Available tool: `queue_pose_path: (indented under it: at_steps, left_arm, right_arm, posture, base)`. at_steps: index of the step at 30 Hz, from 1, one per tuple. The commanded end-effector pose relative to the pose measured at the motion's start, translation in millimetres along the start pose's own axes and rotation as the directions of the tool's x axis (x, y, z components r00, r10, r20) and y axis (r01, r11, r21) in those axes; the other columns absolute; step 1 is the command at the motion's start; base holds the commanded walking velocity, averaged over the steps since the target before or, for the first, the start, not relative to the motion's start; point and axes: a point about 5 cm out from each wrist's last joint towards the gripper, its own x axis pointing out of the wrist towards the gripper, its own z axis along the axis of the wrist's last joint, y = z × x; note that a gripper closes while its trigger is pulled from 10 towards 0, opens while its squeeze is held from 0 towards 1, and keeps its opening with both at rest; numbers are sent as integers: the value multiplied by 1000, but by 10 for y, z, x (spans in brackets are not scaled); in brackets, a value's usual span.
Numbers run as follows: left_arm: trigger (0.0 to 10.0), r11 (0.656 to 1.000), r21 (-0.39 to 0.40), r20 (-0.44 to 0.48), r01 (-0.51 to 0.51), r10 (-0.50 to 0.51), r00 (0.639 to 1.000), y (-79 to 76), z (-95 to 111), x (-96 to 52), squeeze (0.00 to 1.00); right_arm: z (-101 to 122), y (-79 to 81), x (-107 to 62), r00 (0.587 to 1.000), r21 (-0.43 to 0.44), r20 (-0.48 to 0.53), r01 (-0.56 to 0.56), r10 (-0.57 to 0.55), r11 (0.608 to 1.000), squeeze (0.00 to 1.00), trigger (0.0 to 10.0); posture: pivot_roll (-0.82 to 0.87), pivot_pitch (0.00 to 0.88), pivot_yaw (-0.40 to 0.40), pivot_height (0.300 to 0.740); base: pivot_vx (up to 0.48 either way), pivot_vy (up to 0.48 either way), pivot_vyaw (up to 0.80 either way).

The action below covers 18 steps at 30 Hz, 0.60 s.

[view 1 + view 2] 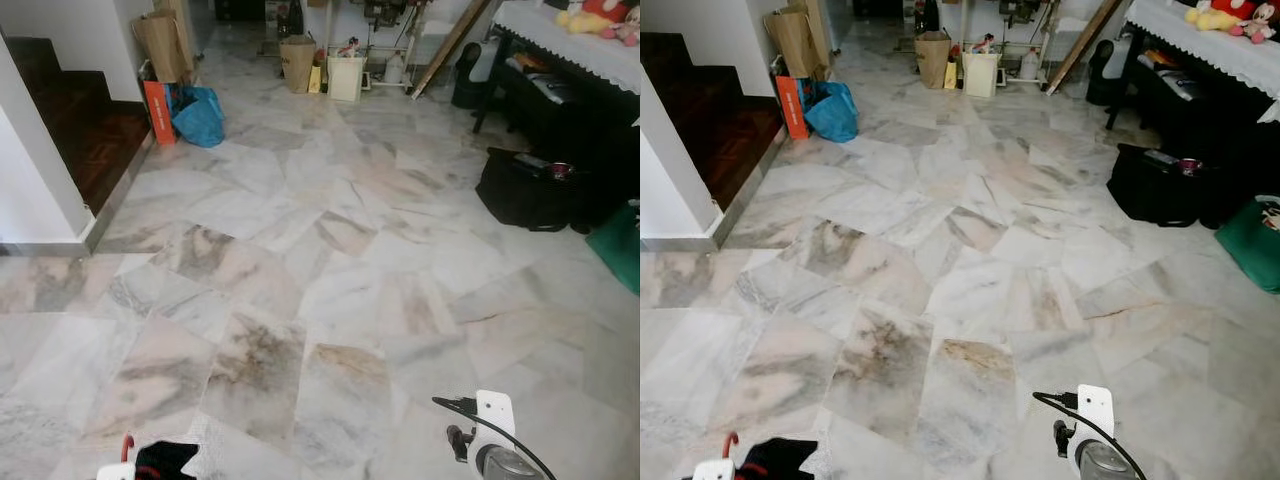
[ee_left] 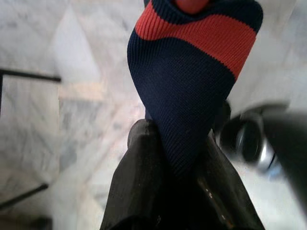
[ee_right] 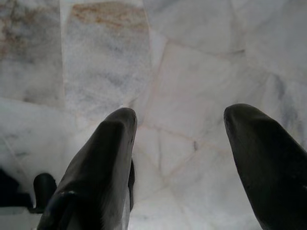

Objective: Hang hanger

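A navy knit garment with a red stripe (image 2: pixel 192 72) hangs in front of my left gripper (image 2: pixel 180 160), whose two black fingers are shut on its lower fold. A red piece (image 2: pixel 192 5) shows at the garment's neck. In the left eye view the dark garment (image 1: pixel 165 460) sits at the bottom left, with a thin red hook (image 1: pixel 125 447) beside it. My right gripper (image 3: pixel 180 143) is open, with only marble floor between its fingers. The right wrist (image 1: pixel 490 440) shows low on the right.
Marble floor (image 1: pixel 330 260) stretches ahead. Dark wooden steps (image 1: pixel 70 130) rise on the left, next to an orange box (image 1: pixel 158 112) and a blue bag (image 1: pixel 198 115). A black bag (image 1: pixel 520 190) lies by a dark table (image 1: pixel 580 60) on the right. Paper bags and a white bin (image 1: pixel 345 78) stand at the back.
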Motion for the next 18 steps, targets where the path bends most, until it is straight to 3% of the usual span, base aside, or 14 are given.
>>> queue_pose_path:
  at_steps: [1,8,18]
  left_arm:
    - [10000,1000,7,-31,-11,11,999,60,-114,-20,0]
    - [10000,1000,-18,-78,-20,19,997,114,-311,-63,0]
    - [10000,999,-33,-87,-29,26,996,182,-330,-73,0]
  right_arm:
    - [-6,-17,0,1000,-20,-24,14,-14,1000,0,10000]
    - [-35,-42,-3,997,-54,-76,23,-27,998,0,10000]
    - [-73,14,-1,995,-58,-103,3,-9,998,0,10000]
  posture:
    - [109,0,-32,716]
    - [106,0,-31,716]
    - [76,0,-8,716]
  base:
    - [0,0,0]
    - [0,0,0]
    - [0,0,0]
